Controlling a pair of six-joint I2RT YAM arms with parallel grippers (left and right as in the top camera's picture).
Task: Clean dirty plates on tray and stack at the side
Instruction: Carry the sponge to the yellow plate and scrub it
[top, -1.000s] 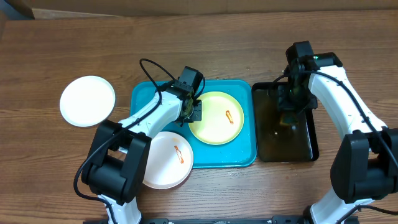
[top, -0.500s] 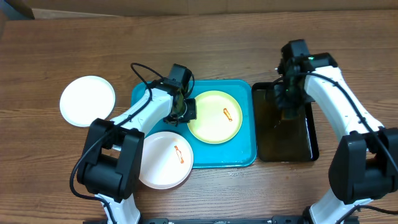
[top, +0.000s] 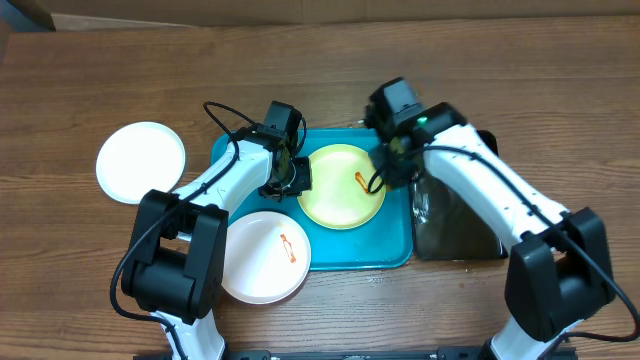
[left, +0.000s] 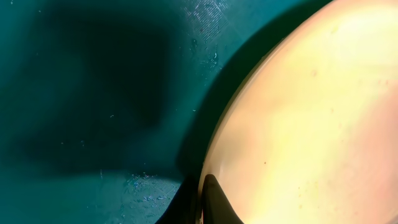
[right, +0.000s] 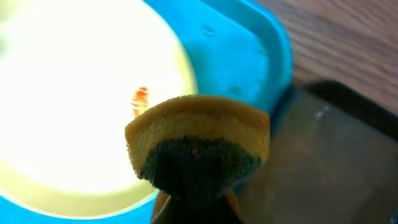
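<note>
A pale yellow plate (top: 340, 195) with an orange smear (top: 364, 181) lies on the turquoise tray (top: 360, 250). My left gripper (top: 296, 178) is shut on the plate's left rim; in the left wrist view one dark fingertip (left: 214, 200) lies on the rim of the plate (left: 311, 124). My right gripper (top: 386, 170) is shut on a yellow-and-green sponge (right: 199, 140), held just above the plate's right side beside the smear (right: 140, 98). A white plate (top: 262, 258) with a smear overlaps the tray's near left corner. Another white plate (top: 141, 162) lies on the table to the left.
A black tray (top: 465, 225) holding liquid stands right of the turquoise tray, partly under my right arm. Wooden table surrounds both trays. A cardboard box edge (top: 200, 20) runs along the back.
My right arm has swung left from the black tray, carrying the sponge over the yellow plate. My left gripper has shifted slightly left, staying on the plate's rim.
</note>
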